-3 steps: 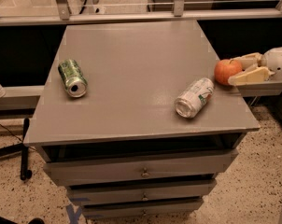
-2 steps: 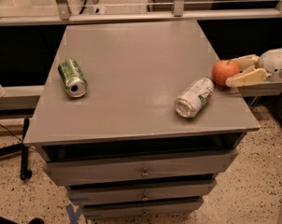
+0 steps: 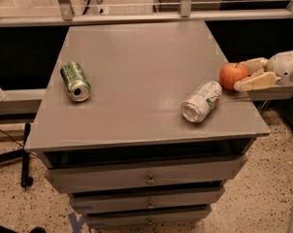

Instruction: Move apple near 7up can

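Well, the gripper [image 3: 237,75] is over at the right side of the grey table [image 3: 137,47], coming in from off the edge. It has two pale fingers [image 3: 255,81], at the right side of the apple [image 3: 232,74], and they are opening. The apple is small, round and red-orange. It sits right at the table's right edge.

The 7up can [image 3: 202,101] lies on its side on the table, a little to the left of the apple and closer to the front. It is silver-white with green letters, and its round end points toward the front edge. The apple and this can are near each other but not touching.

Far off on the left side of the table lies a dark green can [image 3: 75,81], also tipped on its side, well apart from the other two.

Under the table top there are grey drawers [image 3: 146,176] stacked one under another, each with a small knob. The floor [image 3: 263,198] is speckled.
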`<action>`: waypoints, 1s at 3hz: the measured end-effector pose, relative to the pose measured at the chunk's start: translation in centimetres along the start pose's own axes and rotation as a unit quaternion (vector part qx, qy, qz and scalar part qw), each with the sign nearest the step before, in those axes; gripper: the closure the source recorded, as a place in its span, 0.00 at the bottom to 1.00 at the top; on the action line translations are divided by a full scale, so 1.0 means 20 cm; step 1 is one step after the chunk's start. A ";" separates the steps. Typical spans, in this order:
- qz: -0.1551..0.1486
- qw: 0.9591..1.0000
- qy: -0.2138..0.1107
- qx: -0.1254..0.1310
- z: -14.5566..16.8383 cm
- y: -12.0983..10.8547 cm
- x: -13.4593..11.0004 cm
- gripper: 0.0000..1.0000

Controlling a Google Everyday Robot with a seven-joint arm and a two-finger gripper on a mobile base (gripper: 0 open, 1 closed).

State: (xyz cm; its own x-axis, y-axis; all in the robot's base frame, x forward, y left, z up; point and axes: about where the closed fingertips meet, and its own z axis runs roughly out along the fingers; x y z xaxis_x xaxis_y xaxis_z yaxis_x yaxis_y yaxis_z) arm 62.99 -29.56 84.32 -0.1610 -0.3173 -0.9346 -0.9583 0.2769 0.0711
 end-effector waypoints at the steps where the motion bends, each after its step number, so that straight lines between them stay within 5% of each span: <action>1: 0.000 1.000 0.000 0.000 0.00 0.00 0.00 0.36; 2: 0.000 1.000 0.000 0.000 0.00 0.00 0.00 0.13; 3: 0.005 1.000 -0.011 -0.017 0.04 0.03 0.01 0.00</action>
State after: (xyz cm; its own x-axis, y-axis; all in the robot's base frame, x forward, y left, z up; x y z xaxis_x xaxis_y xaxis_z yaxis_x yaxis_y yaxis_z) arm 62.53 -28.73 83.94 -0.1649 -0.2942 -0.9414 -0.9645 0.2478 0.0915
